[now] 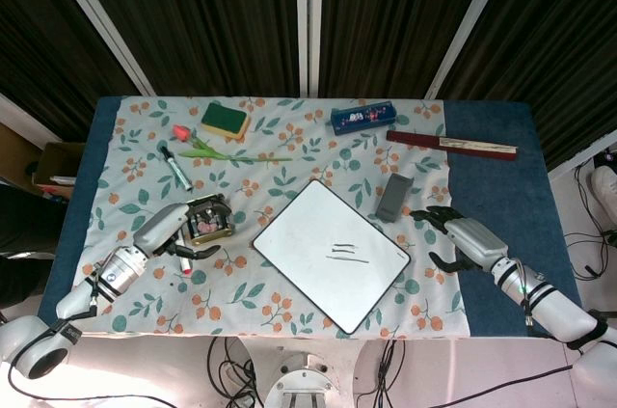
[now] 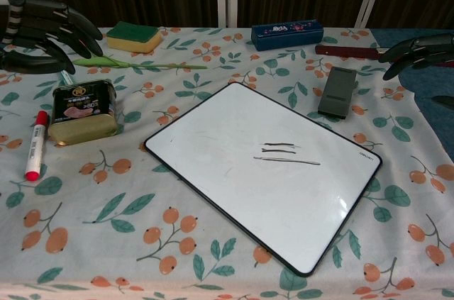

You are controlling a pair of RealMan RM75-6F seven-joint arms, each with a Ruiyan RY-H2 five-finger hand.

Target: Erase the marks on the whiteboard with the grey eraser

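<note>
Three short dark marks (image 2: pixel 282 154) sit near the middle of the whiteboard (image 2: pixel 213 144), which lies turned at an angle on the surface (image 1: pixel 501 138), one corner pointing at the front edge. The grey eraser (image 2: pixel 337 91) lies flat just off the board's far right edge, not touching it, with a bit of bare cloth in between.

The right hand (image 1: pixel 453 231) hovers near the right side of the eraser, fingers spread and slightly curled, holding nothing. There's open cloth between that hand and the eraser.

The left hand (image 1: pixel 172 225) is over on the other side, fingers apart and empty, right above a tin can (image 2: pixel 84 110). A red marker (image 2: pixel 34 144) lies just beside the can toward the left edge.

Along the back edge sit a green and yellow sponge (image 2: pixel 133 36), a blue box (image 2: pixel 286 34) and a dark red folded fan (image 1: pixel 451 144). A fake flower (image 1: pixel 217 150) and a black marker (image 1: pixel 174 167) lie in the back left area.
</note>
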